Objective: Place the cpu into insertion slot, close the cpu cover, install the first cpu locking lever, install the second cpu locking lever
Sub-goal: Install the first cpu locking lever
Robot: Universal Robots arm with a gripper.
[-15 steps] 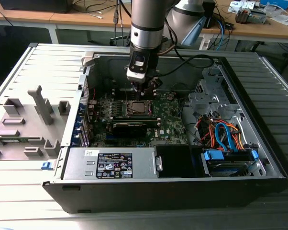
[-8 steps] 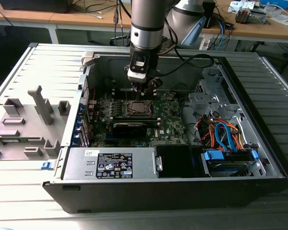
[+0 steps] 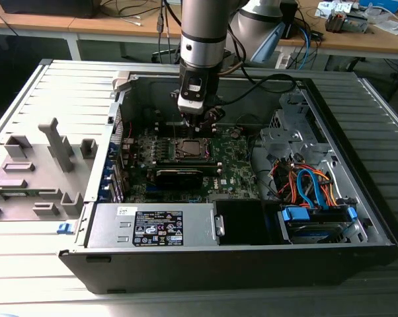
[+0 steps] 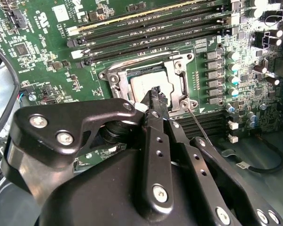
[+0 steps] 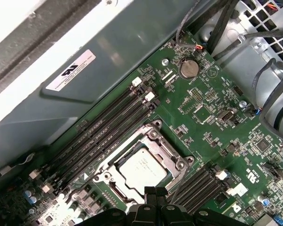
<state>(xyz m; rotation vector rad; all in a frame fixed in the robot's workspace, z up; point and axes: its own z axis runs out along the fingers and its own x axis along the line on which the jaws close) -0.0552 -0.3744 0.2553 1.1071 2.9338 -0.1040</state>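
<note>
The cpu [image 5: 142, 165] lies flat in the insertion slot [image 3: 189, 149] on the green motherboard, its silver top facing up. The silver cpu cover [image 5: 155, 135] lies down around it, framing the chip [image 4: 142, 84]. A thin wire locking lever [image 4: 198, 123] sticks out at an angle beside the cover's corner; it also shows as a thin rod [image 5: 177, 179]. My gripper [image 4: 155, 93] hangs just above the socket's edge with its black fingertips [image 5: 149, 192] pressed together and nothing visibly between them. In the exterior view the gripper [image 3: 198, 124] stands straight over the socket.
Long black memory slots [image 5: 104, 127] run along both sides of the socket. The open computer case holds a power supply box [image 3: 156, 226] at the front, and a drive bay with orange and blue cables [image 3: 311, 188] on the exterior view's right. A grey fixture tray [image 3: 37, 172] lies on the exterior view's left.
</note>
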